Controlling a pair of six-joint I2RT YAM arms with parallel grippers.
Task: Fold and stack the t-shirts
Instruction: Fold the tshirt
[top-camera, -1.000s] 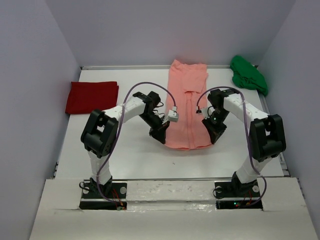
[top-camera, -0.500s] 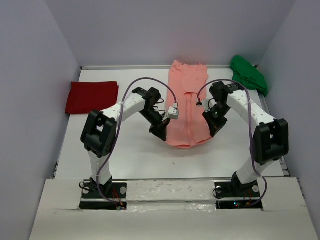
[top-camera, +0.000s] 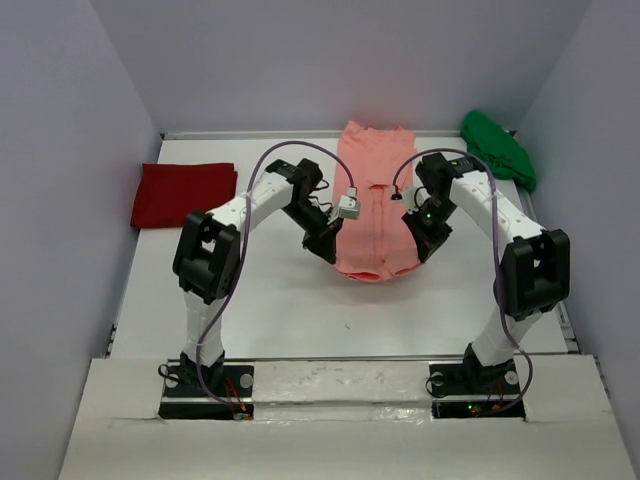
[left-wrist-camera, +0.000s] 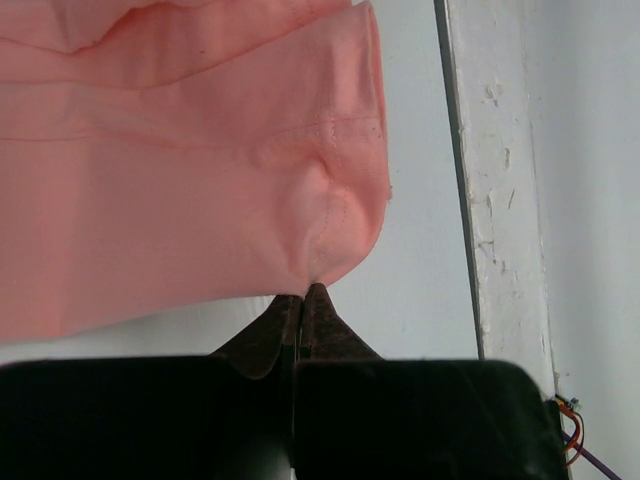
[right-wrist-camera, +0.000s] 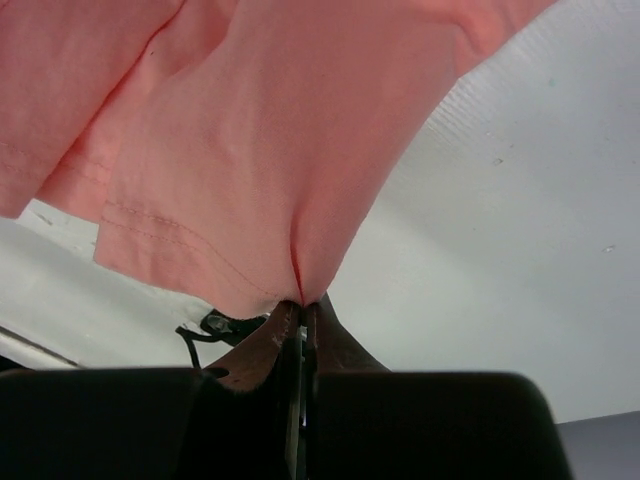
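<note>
Pale lilac walls are enclosing a smooth white tabletop (top-camera: 250, 300). The salmon-pink soft cloth t-shirt (top-camera: 375, 190) is lying lengthwise at the middle of it as a long narrow strip, collar end toward the far wall. The deep red shirt (top-camera: 185, 193), folded into a flat rectangle, is resting well apart to the left of the pink one. The bright green shirt (top-camera: 497, 150) is sitting bunched in a loose heap to the pink one's far right.

The left gripper (left-wrist-camera: 303, 297) is pinching the pink shirt's near left hem corner, its jaws pressed together on the cloth. The right gripper (right-wrist-camera: 303, 300) is nipping the near right corner the same way. Both corners are hanging clear of the table, and the hem is sagging in a shallow curve between them.

The step in hand is probably folding this near end over toward the collar. Doing it well means both arms travelling at one height and one pace and holding the hem lightly stretched so the middle is not dragging. The corners should be coming down squarely onto the pink shirt's side edges before the grip is let go.

The cloth is looking thin, matte and limp, puckering into a dimple at each pinch, with a stitched hem line running beside the edge. It will likely be draping and sliding rather than holding a crease.
</note>
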